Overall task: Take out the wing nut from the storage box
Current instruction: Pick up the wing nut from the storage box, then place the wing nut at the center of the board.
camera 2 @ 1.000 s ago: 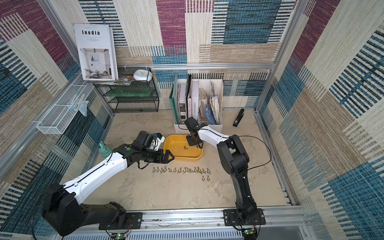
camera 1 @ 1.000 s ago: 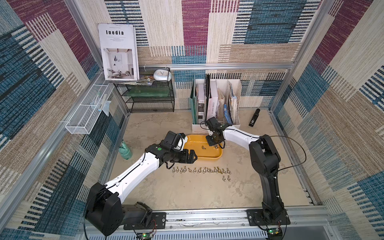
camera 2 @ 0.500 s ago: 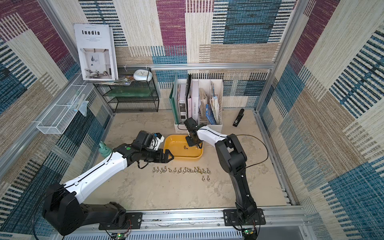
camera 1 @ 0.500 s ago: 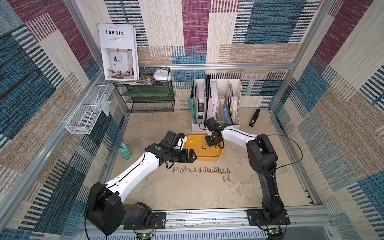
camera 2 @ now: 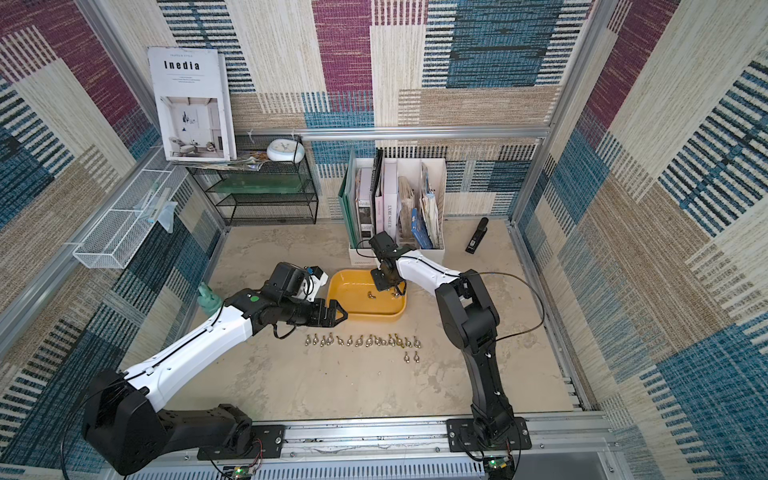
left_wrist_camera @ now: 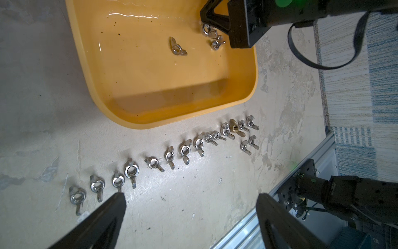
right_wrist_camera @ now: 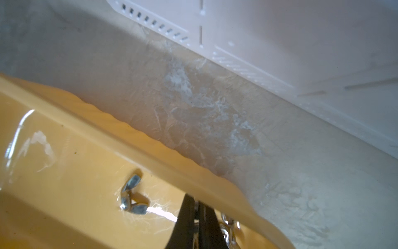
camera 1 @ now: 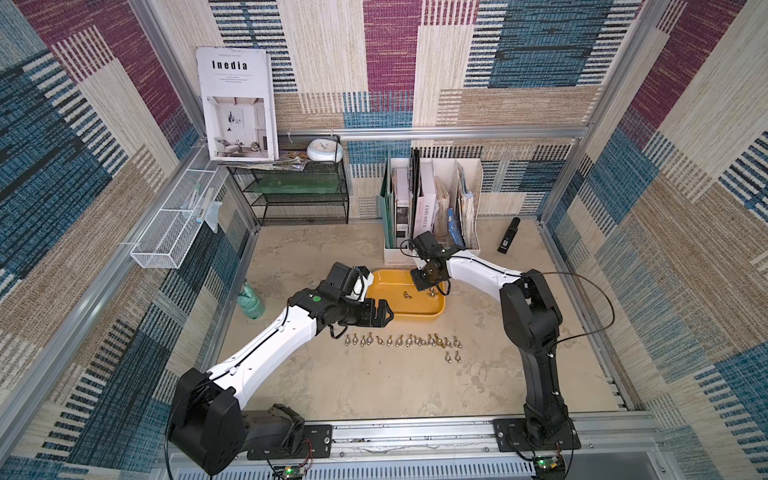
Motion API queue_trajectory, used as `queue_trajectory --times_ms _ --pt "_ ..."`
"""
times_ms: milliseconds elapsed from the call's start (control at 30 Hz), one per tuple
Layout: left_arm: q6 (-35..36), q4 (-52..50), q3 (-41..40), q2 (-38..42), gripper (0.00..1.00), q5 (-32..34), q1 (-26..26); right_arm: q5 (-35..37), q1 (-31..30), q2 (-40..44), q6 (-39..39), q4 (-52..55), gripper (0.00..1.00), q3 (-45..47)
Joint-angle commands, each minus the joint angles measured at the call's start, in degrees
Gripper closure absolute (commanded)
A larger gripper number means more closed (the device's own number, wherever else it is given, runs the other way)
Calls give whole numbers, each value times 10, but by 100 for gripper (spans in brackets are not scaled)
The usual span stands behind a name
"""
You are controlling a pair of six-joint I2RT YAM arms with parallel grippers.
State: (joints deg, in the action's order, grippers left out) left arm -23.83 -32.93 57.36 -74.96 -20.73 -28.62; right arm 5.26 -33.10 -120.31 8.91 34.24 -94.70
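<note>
Presently, note right gripper (right_wrist_camera: 195,204) pressed together inside storage box (camera 1: 399,307) toward two o'clock, apparently pinching a wing nut (left_wrist_camera: 209,30), and left gripper (left_wrist_camera: 189,195) spread.

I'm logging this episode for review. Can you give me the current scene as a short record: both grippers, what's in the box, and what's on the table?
right gripper: shut in the storage box's far corner, apparently pinching a wing nut
left gripper: open, empty, beside the box, over the table
storage box: yellow tub; three loose wing nuts lie on its floor
table: row of wing nuts in front of the box, including a brass nut; two set apart
</note>
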Motion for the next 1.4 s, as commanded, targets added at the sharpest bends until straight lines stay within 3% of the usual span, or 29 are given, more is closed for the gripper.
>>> queue_trajectory --times_ms 0,367,867,1067,1367 --pt "2 15 -5 8 1 -18 1 -9 -2 24 26 16 97 6" --pt "5 28 -37 47 1 -57 0 7 -35 164 110 33 96 125" --pt "10 30 -59 71 1 -95 -41 37 -157 389 329 52 94 358" --pt "7 24 -64 85 1 -87 -58 39 -183 405 368 33 94 418" --pt "-3 15 -70 105 1 -72 -66 29 -189 369 363 -23 94 456"
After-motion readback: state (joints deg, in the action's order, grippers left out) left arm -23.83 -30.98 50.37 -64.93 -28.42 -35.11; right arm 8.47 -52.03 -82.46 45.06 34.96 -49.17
